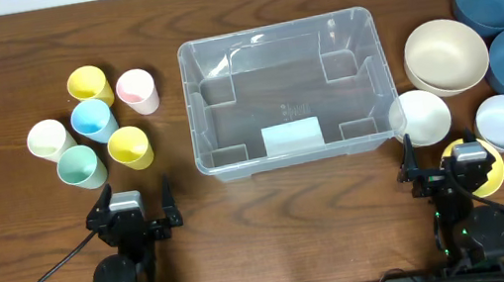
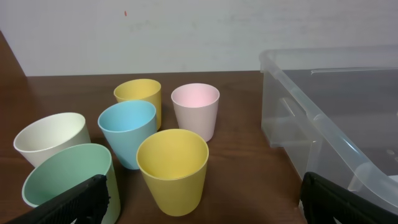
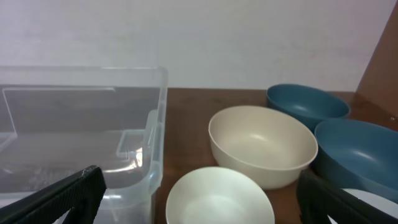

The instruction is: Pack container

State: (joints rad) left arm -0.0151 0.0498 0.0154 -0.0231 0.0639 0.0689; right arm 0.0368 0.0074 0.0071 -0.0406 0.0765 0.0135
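container [image 1: 274, 88] placed centre | left gripper [image 1: 134, 201] spread, parked near-left below cups [image 1: 91, 117] | right gripper [image 1: 442, 159] spread, parked near-right by bowls [image 1: 446, 54]

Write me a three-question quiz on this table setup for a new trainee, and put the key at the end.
1. True or false: the container already has a cup inside it.
2. How many cups stand on the table to the left of it? A four, B six, C eight.
3. Fill in: the bowl partly hidden under the right end effector in the overhead view is coloured ____.
Key: 1 false; 2 B; 3 yellow.
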